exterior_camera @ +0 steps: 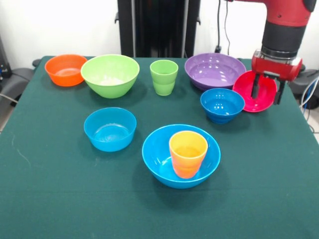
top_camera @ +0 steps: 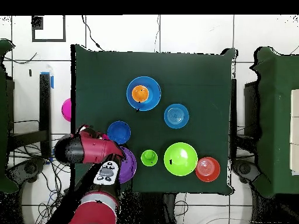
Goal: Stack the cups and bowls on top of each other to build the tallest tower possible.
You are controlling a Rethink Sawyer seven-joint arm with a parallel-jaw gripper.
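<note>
Your hand (exterior_camera: 266, 92) is open at the rim of the pink bowl (exterior_camera: 251, 94), tilted on edge at the worktop's (exterior_camera: 60, 199) border; the orange cup (exterior_camera: 188, 153) in the big blue bowl (exterior_camera: 159, 162) lies toward 8 o'clock.

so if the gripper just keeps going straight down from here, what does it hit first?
Probably the pink-red bowl near the table's edge. The gripper points down, its jaws open at the tilted pink-red bowl, so they would touch the bowl first. Depth is unclear.
</note>
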